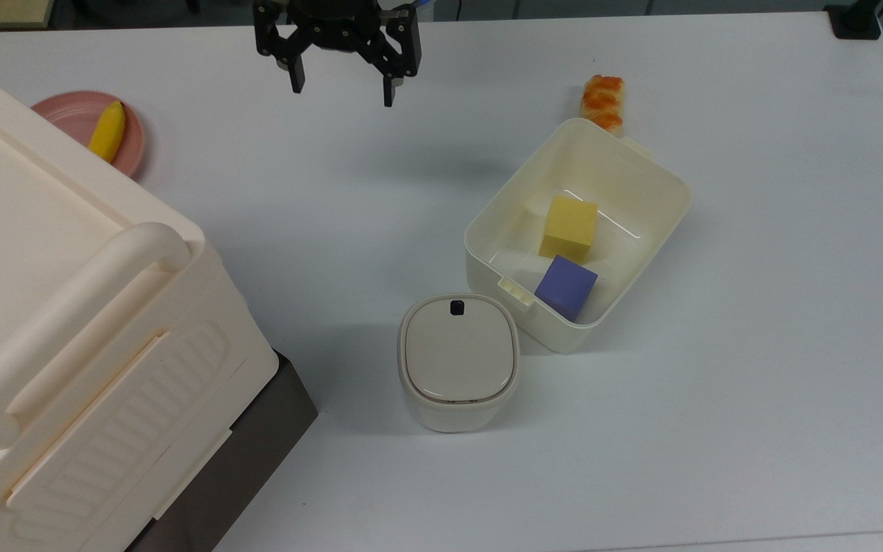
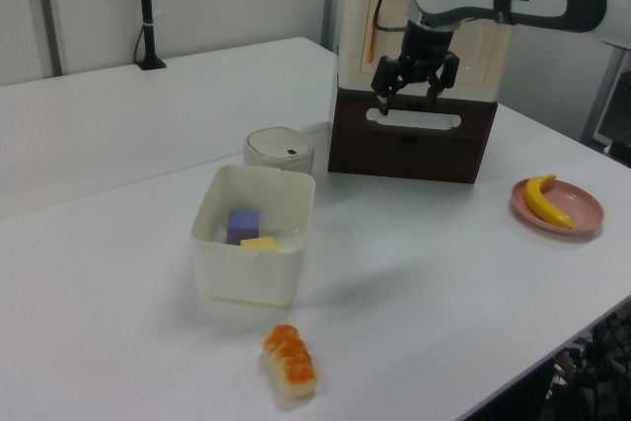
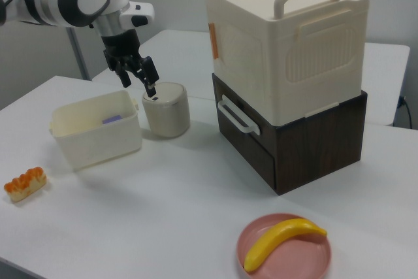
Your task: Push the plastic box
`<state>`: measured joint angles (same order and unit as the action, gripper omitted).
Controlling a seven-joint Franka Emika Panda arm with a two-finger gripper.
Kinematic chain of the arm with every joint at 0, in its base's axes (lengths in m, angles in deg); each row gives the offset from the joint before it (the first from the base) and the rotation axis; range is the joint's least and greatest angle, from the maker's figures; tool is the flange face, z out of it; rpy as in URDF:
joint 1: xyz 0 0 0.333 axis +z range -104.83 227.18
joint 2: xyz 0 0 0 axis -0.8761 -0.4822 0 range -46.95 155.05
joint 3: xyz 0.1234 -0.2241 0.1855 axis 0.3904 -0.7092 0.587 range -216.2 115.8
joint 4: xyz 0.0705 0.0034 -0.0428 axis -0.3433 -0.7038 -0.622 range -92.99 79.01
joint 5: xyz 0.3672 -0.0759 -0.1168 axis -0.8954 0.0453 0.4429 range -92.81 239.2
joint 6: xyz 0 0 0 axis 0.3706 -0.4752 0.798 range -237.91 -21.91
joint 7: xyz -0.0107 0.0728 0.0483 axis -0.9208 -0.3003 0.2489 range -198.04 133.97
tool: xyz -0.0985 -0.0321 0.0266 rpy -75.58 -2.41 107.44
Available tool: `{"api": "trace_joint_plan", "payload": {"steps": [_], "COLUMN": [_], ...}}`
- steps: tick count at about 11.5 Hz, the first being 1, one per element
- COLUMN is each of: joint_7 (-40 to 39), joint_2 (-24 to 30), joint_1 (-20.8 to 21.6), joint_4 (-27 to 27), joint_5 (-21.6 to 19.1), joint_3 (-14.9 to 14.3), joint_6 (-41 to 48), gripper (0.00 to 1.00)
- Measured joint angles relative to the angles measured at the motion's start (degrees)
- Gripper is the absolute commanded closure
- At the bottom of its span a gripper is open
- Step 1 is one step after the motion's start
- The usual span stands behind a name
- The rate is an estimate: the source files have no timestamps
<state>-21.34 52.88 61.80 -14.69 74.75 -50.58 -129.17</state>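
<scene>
The plastic box (image 1: 487, 277) is a cream lidless tub right of centre in the top view, holding a yellow cube (image 1: 569, 226) and a purple cube (image 1: 566, 287). It also appears in the left view (image 2: 246, 281) and the right view (image 3: 98, 139). My gripper (image 1: 342, 88) hangs open and empty high above the table at the top view's upper edge, well up and to the left of the box and apart from it. In the left view the gripper (image 2: 407, 99) hovers in front of the big case. In the right view the gripper (image 3: 138, 85) sits above the round bin.
A small lidded bin (image 1: 457, 360) with a black button touches the box's near corner. A huge cream case (image 1: 66, 307) on a dark wooden drawer fills the top view's left. A pink plate (image 1: 66, 111) holds a banana (image 1: 106, 132). A sushi piece (image 1: 604, 102) lies beyond the box.
</scene>
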Motion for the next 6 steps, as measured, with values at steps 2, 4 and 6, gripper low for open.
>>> {"api": "trace_joint_plan", "payload": {"steps": [2, 4, 6], "joint_7": [0.3, 0.3, 0.3], "joint_2": [0.0, 0.0, 0.0], "joint_1": [-0.6, -0.6, -0.5], "joint_4": [0.3, 0.9, 0.9], "joint_5": [-0.1, -0.3, -0.3], "joint_3": [-0.7, -1.0, -1.0], "joint_6": [1.5, 2.1, 2.1], "gripper": [0.00, 0.00, 0.00]}}
